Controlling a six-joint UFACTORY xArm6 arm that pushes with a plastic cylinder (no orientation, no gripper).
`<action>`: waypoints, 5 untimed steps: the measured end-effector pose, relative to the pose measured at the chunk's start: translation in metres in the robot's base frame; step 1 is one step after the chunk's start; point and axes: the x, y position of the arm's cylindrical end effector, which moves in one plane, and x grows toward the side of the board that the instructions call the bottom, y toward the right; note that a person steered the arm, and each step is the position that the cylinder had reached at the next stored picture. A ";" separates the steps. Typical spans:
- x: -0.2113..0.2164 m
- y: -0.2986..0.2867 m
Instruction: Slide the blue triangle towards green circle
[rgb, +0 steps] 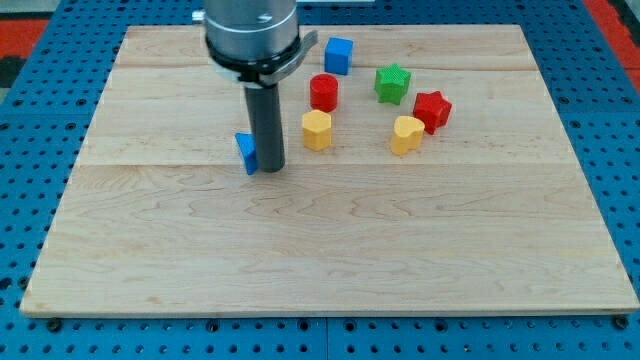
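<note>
The blue triangle (245, 151) lies on the wooden board (320, 250), left of centre, partly hidden by my rod. My tip (270, 168) rests on the board, touching the triangle's right side. No green circle shows in this view. The arm's grey body (252, 35) covers part of the board's top edge. The only green block in sight is a green star (392, 83) at the upper right.
A blue cube (338, 54) sits near the top. A red cylinder (323, 92) and a yellow hexagon (316, 130) stand just right of my rod. A yellow heart (406, 134) and a red star (432, 110) lie further right.
</note>
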 end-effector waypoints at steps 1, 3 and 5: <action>-0.006 -0.045; -0.062 -0.038; -0.088 -0.092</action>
